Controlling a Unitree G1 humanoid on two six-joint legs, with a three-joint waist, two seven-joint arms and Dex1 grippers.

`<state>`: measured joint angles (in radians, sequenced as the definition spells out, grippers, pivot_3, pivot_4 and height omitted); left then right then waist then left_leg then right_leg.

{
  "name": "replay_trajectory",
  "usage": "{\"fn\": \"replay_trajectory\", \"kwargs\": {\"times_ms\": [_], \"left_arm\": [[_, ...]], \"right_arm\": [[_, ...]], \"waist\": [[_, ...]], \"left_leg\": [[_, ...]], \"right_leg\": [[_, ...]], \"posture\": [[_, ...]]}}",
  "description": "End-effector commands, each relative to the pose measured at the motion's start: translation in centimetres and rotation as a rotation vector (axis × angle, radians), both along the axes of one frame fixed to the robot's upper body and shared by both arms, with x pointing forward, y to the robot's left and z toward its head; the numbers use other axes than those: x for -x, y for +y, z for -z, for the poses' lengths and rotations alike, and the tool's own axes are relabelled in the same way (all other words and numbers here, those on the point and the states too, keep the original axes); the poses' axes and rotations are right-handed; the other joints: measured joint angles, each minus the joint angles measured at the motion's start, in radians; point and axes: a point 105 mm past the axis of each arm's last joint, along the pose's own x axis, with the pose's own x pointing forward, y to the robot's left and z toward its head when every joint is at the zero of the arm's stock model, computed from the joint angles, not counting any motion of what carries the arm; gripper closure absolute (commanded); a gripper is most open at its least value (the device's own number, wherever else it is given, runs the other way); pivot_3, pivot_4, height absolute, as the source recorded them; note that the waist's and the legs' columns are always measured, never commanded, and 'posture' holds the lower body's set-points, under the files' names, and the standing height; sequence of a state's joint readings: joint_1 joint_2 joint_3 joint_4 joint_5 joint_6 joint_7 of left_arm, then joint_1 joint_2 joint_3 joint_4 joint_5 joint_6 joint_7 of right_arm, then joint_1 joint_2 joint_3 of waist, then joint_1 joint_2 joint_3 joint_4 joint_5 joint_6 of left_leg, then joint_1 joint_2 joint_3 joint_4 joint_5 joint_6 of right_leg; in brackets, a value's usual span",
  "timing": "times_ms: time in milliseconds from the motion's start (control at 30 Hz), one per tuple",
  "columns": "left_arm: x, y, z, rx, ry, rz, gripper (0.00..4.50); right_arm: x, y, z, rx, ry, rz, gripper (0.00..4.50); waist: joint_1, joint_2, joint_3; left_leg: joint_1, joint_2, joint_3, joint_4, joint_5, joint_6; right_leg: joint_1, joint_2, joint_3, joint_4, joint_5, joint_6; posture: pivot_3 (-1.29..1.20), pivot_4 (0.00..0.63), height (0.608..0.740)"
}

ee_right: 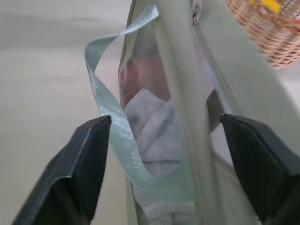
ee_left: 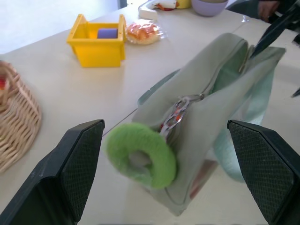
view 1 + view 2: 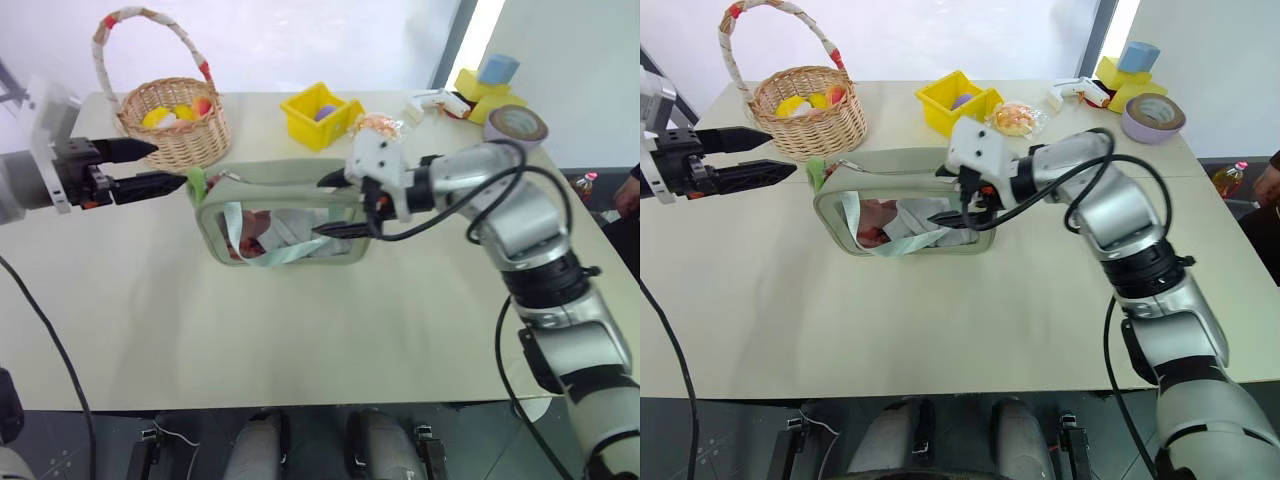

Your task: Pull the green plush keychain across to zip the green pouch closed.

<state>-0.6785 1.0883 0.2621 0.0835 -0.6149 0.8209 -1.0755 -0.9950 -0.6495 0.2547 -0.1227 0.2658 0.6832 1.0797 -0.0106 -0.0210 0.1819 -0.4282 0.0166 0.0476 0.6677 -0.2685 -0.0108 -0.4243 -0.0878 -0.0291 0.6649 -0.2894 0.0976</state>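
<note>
From the head camera: one pale sage-green fabric pouch, the green pouch (image 3: pixel 283 215), stands upright mid-table (image 3: pixel 300 330), its clear plastic window facing the camera and a mint strap (image 3: pixel 262 248) looping across it. At its left end sits the green plush keychain (image 3: pixel 196 182) — small, fuzzy, lime. The left gripper (image 3: pixel 150 166) hovers just beside that end, two black fingers spread with nothing between them. The right gripper (image 3: pixel 338 204) sits at the pouch's right end, fingers apart, one above the top edge and one over the window. Behind: one round woven wicker basket (image 3: pixel 178 128) with a wrapped hoop handle, one square yellow plastic bin (image 3: pixel 320 116), one roll of tape (image 3: pixel 517 126).

Left wrist camera: the keychain (image 2: pixel 140 154) reads as a plush ring, hanging off a metal zipper pull at the pouch's corner, between the two diamond-textured pads but clear of both.

Right wrist camera — the pouch (image 1: pixel 187 93) stands between the open fingers; whether either touches the fabric, I can't tell. Pale knit cloth shows through the window.
</note>
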Motion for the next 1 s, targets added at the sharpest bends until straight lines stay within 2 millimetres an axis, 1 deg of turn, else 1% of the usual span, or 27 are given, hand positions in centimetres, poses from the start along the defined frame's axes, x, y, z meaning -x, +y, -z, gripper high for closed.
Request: {"fn": "replay_trajectory", "kwargs": {"times_ms": [33,100,167,267,300,367,467,533,567,667,800,867,900,933,1000], "left_arm": [[0.0,1.6,-1.0,-0.025,-0.059,-0.050,0.00],[-0.3,2.1,-0.7,-0.023,-0.058,-0.066,0.00],[-0.9,2.3,-0.2,-0.026,-0.060,-0.083,0.00],[-1.7,2.2,0.2,-0.028,-0.068,-0.088,0.00],[-1.8,2.0,0.4,-0.035,-0.070,-0.082,0.00],[-2.2,1.7,1.0,-0.068,-0.073,-0.075,0.00],[-2.9,1.1,2.4,-0.112,-0.078,-0.066,0.00],[-3.5,0.6,3.1,-0.117,-0.083,-0.063,0.00],[-3.8,0.4,3.4,-0.119,-0.089,-0.066,0.00],[-5.0,0.3,4.0,-0.113,-0.112,-0.102,0.00],[-5.6,-0.5,4.5,-0.094,-0.113,-0.079,0.00],[-5.7,-0.6,4.4,-0.094,-0.120,-0.075,0.53],[-5.6,-0.6,4.2,-0.087,-0.121,-0.072,0.88],[-5.5,-0.7,3.9,-0.080,-0.124,-0.062,1.34],[-5.0,-0.8,3.3,-0.059,-0.123,-0.036,2.39]], "right_arm": [[0.7,-0.9,-1.8,-0.026,-0.048,0.017,0.90],[0.8,-1.1,-0.9,-0.007,-0.037,0.020,0.90],[0.4,-1.3,0.4,0.021,-0.039,0.029,0.90],[0.2,-0.9,1.4,0.024,-0.021,0.020,0.90],[0.1,-0.9,1.6,0.028,-0.023,0.017,1.13],[0.0,-0.9,1.9,0.026,-0.017,0.011,1.75],[0.0,-0.8,2.3,0.030,-0.015,-0.002,3.21],[0.3,-0.6,2.5,0.033,-0.014,-0.018,4.29],[0.4,-0.5,2.6,0.035,-0.012,-0.024,4.45],[0.6,-0.5,2.9,0.048,-0.008,-0.032,4.45],[0.7,-0.5,3.0,0.055,-0.006,-0.035,4.45],[0.6,-0.4,2.9,0.048,-0.007,-0.033,4.50],[0.6,-0.4,2.8,0.046,-0.007,-0.032,4.50],[0.6,-0.4,2.8,0.046,-0.008,-0.029,4.50],[0.5,-0.4,2.8,0.047,-0.008,-0.023,4.50]], "waist": [[-0.002,0.000,0.000],[-0.003,-0.001,0.000],[-0.005,-0.001,0.000],[-0.004,0.000,0.000],[-0.004,0.000,0.000],[-0.004,-0.001,0.000],[-0.002,-0.001,0.000],[-0.002,-0.001,-0.001],[-0.002,-0.001,-0.001],[-0.002,-0.001,-0.001],[-0.004,-0.001,-0.001],[-0.003,-0.001,-0.001],[-0.003,-0.001,-0.001],[-0.003,-0.001,-0.001],[-0.003,-0.001,-0.001]], "left_leg": [[0.000,0.000,0.000,0.000,0.000,0.000],[0.001,0.000,0.000,0.000,-0.001,0.001],[0.001,0.000,0.000,0.000,-0.001,0.001],[0.001,0.000,0.001,0.000,-0.001,0.001],[0.001,0.000,0.001,0.000,-0.001,0.001],[0.001,0.000,0.001,0.000,0.000,0.000],[0.001,0.000,0.001,0.000,0.000,0.000],[0.001,0.000,0.001,0.000,0.000,0.000],[0.001,0.000,0.001,0.001,0.000,0.000],[0.001,0.000,0.001,0.001,0.000,0.000],[0.001,0.000,0.001,0.001,0.001,-0.001],[0.001,0.000,0.001,0.001,0.001,-0.001],[0.001,0.000,0.001,0.001,0.001,-0.001],[0.001,0.000,0.001,0.001,0.001,-0.001],[0.001,0.000,0.001,0.001,0.001,-0.001]], "right_leg": [[0.000,0.000,0.000,0.000,0.000,0.000],[0.000,0.000,0.000,0.000,0.000,0.000],[0.000,0.001,0.000,0.000,0.000,0.000],[0.000,0.001,0.000,0.000,0.000,0.000],[0.000,0.001,0.000,0.000,0.000,0.000],[0.000,0.001,0.000,0.000,0.000,0.000],[0.000,0.000,0.000,0.000,0.000,0.000],[0.000,0.000,0.000,0.000,0.000,0.000],[0.000,0.000,0.000,0.000,0.000,0.000],[0.000,0.000,0.000,0.000,0.000,0.000],[0.000,0.001,0.000,0.000,0.000,0.000],[0.000,0.001,0.000,0.001,0.000,0.000],[0.000,0.001,0.000,0.000,0.000,0.000],[0.000,0.001,0.000,0.000,0.000,0.000],[0.000,0.001,0.000,0.001,0.000,0.000]], "posture": [[0.00,0.150,0.739],[0.00,0.150,0.739],[0.00,0.150,0.739],[0.00,0.150,0.739],[0.00,0.150,0.739],[0.00,0.150,0.739],[0.00,0.150,0.739],[0.00,0.150,0.739],[0.00,0.150,0.739],[0.00,0.150,0.739],[0.00,0.150,0.739],[0.00,0.150,0.739],[0.00,0.150,0.739],[0.00,0.150,0.739],[0.00,0.150,0.739]]}}
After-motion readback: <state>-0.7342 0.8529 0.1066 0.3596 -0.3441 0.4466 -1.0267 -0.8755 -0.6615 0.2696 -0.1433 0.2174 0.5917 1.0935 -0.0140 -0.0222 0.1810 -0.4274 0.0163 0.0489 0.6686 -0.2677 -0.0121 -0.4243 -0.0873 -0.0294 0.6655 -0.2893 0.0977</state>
